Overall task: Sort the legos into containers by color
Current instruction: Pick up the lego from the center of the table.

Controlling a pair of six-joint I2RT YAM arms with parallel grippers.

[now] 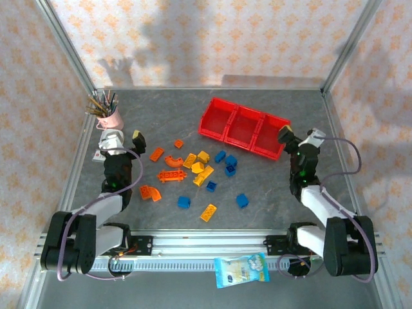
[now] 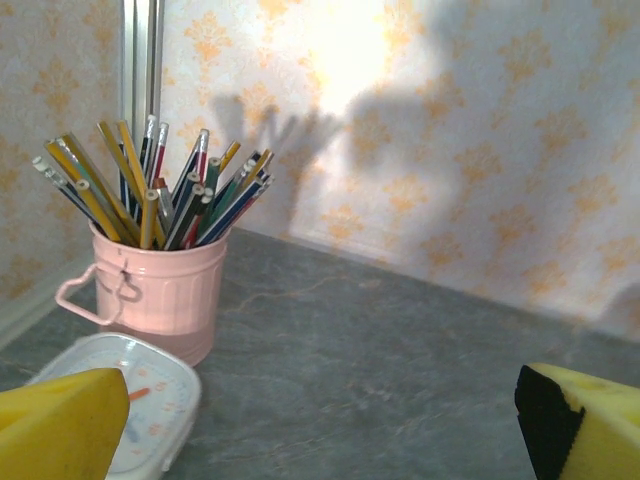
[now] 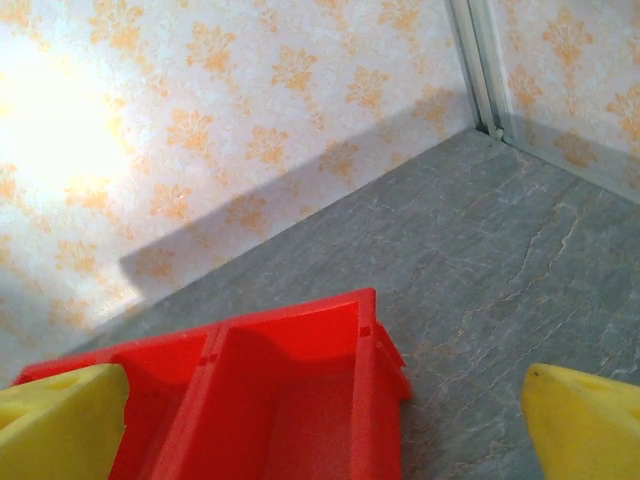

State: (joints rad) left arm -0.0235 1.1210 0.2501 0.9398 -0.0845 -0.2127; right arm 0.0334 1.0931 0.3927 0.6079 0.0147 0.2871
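Left gripper [image 2: 322, 400]: near left edge of table [image 1: 270, 199], jaws wide, empty. Legos [image 1: 193, 174]: blue, yellow, orange, all loose mid-table. Containers [image 1: 212, 135]: toward far right corner, no brick inside. Right gripper [image 3: 327, 400]: just beside containers, jaws wide, empty. Sorting judged unstarted; every brick left to place.

**Two black-and-white robot arms with yellow fingers**

The left arm [image 1: 106, 205] and right arm [image 1: 320, 203] are showing bulky black shoulder housings [image 1: 69, 241] and smooth white link covers. Thin lilac-grey cables [image 1: 356, 158] are looping alongside each. The left gripper [image 1: 123, 136] and right gripper [image 1: 299, 134] are wearing blocky yellow fingers [image 2: 55, 425], one showing a black pad [image 2: 545, 410].
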